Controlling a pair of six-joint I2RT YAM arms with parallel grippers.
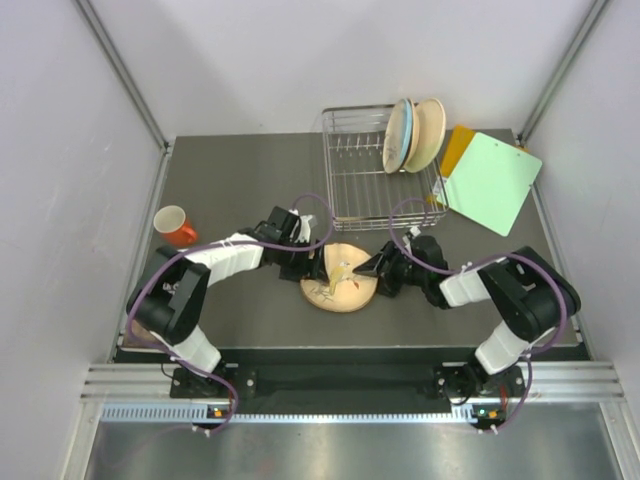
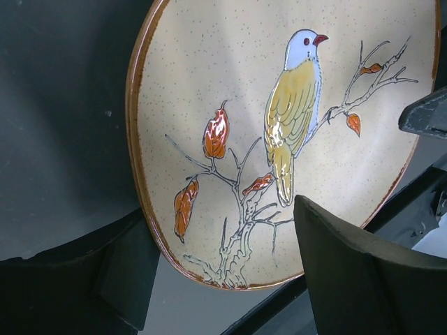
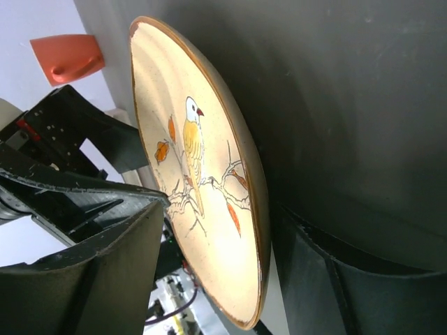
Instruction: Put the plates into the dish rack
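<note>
On the left gripper (image 1: 316, 266) the jaws stood apart, with one rim of the tan bird plate (image 1: 340, 286) reaching between them. The right gripper (image 1: 373, 272) straddled the opposite rim, one finger over the painted face and the other beneath. Those jaws were not yet clenched. The plate was over the worktop (image 1: 230, 180), near the dish rack (image 1: 331, 170), where other plates (image 1: 415, 135) stood on edge.

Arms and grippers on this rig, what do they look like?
Left arm and right arm: black joints, white link covers, a looping purple cable on each. Left gripper and right gripper: matte black, broad wedge-shaped fingers.
</note>
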